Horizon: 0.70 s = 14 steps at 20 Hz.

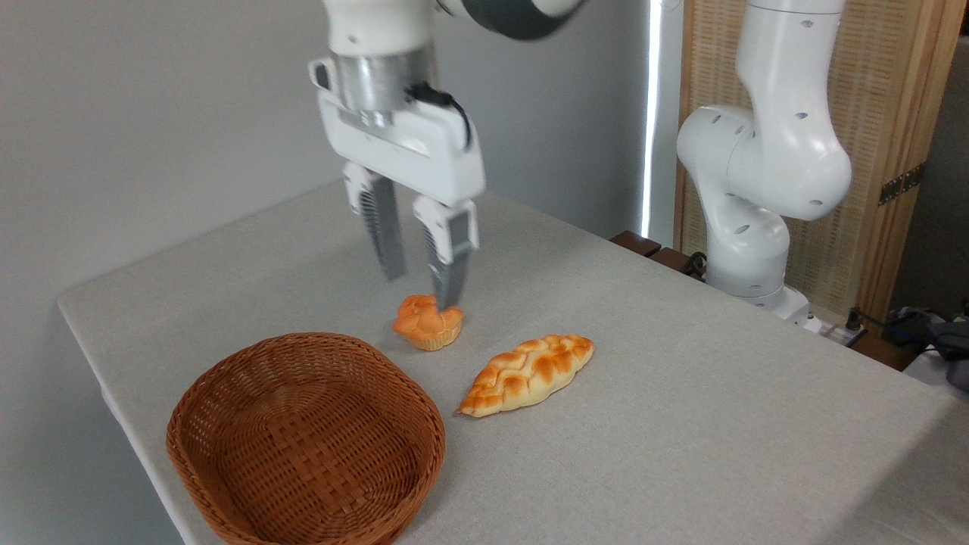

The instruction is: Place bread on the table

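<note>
Gripper (pixel 422 291): empty, fingers parted, hanging above the table (pixel 681 393) with one fingertip overlapping the small bun (pixel 428 323) in this view; contact cannot be judged. Bread (pixel 528 373): braided loaf lying flat on the cloth, right of the bun and just beside the basket (pixel 306 443), toward the middle of the table; probably light and soft, so best pinched gently across its middle. Basket: near the front left corner, nothing inside.

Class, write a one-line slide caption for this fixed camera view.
Braided bread lies on the table beside an empty wicker basket, open gripper above a small bun.
</note>
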Motion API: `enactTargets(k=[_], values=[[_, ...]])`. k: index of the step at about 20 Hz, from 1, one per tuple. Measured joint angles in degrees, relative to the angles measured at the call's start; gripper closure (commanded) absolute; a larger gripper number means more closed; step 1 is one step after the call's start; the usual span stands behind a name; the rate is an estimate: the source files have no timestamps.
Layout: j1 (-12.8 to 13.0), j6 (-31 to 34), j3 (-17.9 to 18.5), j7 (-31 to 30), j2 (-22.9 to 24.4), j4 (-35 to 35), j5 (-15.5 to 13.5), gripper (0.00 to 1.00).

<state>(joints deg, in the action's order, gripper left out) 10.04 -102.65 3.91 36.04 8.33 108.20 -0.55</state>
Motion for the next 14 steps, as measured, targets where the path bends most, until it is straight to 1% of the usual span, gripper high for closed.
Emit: enactTargets(k=[5, 7, 11, 14], values=[[-0.4, 3.0, -2.3, -0.5, -7.6, -12.3, 0.0, 0.00], [-0.7, 4.1, -3.2, -0.7, -10.0, -15.7, -0.1, 0.00], [-1.4, 5.5, -4.9, -0.7, -11.4, -17.4, -0.1, 0.00], [-2.3, 6.1, -5.1, -0.7, -11.4, -17.5, -0.1, 0.00]])
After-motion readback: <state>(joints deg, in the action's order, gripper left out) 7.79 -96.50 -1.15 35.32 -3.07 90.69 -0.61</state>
